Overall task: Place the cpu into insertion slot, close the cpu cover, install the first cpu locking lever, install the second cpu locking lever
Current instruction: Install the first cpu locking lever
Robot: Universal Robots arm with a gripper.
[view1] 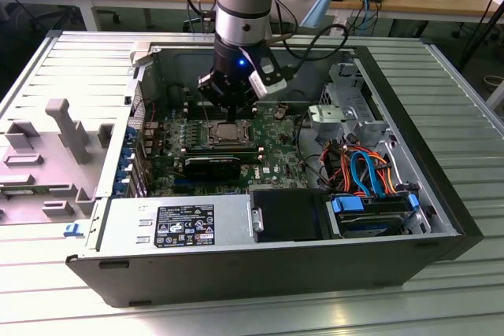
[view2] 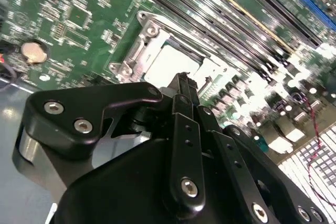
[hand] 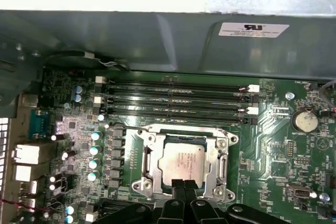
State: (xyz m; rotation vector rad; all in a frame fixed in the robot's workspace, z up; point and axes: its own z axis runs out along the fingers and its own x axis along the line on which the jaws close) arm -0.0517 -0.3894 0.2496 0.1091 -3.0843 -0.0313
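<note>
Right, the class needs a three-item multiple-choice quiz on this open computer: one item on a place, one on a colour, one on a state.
1. Where does the cpu lie?
A) on the table
B) in the insertion slot
C) on the drive cage

2. What colour is the circuit board?
A) green
B) red
C) white

3. How do the fingers of the gripper stand?
A) spread wide
B) closed together
C) clamped on a cable

Answers:
1. B, the chip sits inside the slot's silver rim.
2. A, the board is green in all views.
3. B, the tips meet by the slot's edge in both wrist views.
</note>
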